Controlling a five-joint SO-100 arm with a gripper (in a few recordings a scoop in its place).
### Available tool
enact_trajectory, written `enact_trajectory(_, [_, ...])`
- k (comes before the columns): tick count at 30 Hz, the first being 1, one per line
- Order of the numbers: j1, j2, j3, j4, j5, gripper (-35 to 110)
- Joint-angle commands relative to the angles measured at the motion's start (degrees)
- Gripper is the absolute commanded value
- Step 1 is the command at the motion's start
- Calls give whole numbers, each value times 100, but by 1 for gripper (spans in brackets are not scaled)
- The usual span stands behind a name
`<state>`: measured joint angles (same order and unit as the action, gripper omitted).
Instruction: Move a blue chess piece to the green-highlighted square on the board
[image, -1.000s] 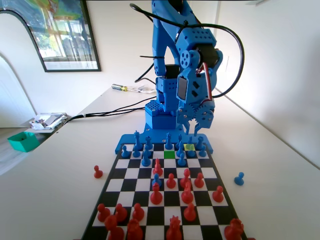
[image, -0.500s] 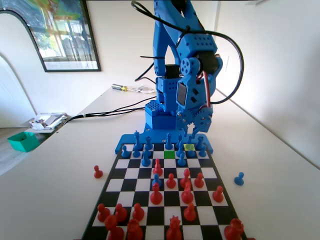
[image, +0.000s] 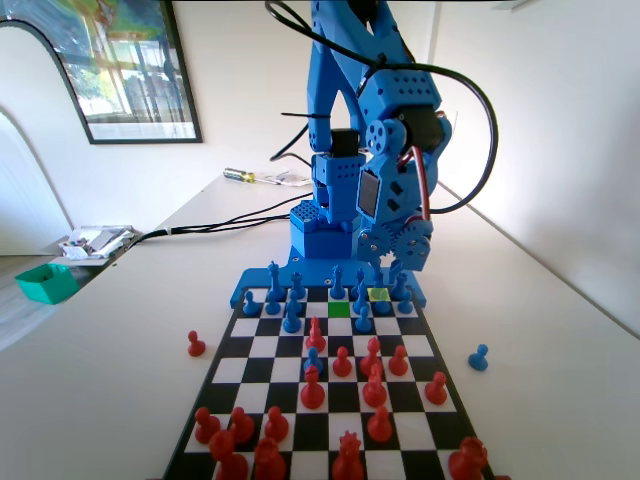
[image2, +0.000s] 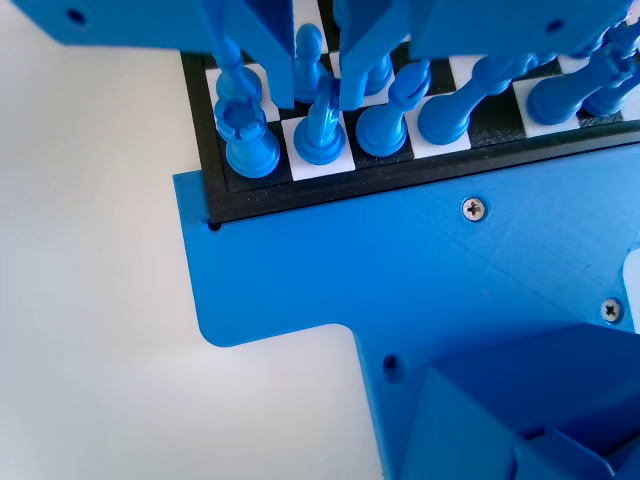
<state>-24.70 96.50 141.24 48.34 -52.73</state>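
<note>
My gripper (image: 388, 268) hangs low over the board's (image: 262, 345) far row, right of centre in the fixed view. In the wrist view the gripper (image2: 318, 95) stands open, its jaws on either side of the top of a blue chess piece (image2: 321, 135) that stands on a white square in the edge row. The right jaw is very close to that piece. The green-highlighted square (image: 339, 308) lies bare one row nearer the camera and a little to the left. A yellow-green square (image: 378, 295) sits just under the gripper.
More blue pieces (image2: 250, 140) crowd both sides of the jaws and fill the far rows (image: 290, 300). Red pieces (image: 313, 388) fill the near half. A blue pawn (image: 479, 357) and a red pawn (image: 196, 344) stand off the board.
The gripper has come down lower onto the far row of blue pieces. No piece has moved.
</note>
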Motion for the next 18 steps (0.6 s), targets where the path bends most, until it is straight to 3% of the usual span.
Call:
enact_trajectory(1, [-79, 62, -141, 0, -53, 9])
enact_trajectory(18, [-149, -70, -18, -97, -70, 9])
